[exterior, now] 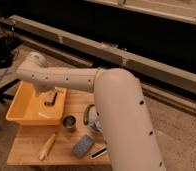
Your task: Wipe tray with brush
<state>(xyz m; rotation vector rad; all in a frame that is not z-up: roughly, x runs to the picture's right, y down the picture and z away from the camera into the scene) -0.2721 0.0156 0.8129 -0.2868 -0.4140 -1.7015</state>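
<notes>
The yellow-orange tray (22, 111) stands on the left end of a small wooden table. My long beige arm reaches from the right across to the tray's far left corner. There its wrist bends down, and the gripper (47, 94) hangs open over the inside of the tray. A small dark and tan block, the brush (53, 99), lies on the tray floor below the gripper. Whether the two touch I cannot tell.
On the wooden table (26, 152) in front of the tray are a metal can (68, 123), a green vegetable (87, 114), a yellow corn-like piece (47, 146), a grey-blue sponge (82, 146) and a long-handled brush (99, 152). A long metal rail (141, 62) runs behind.
</notes>
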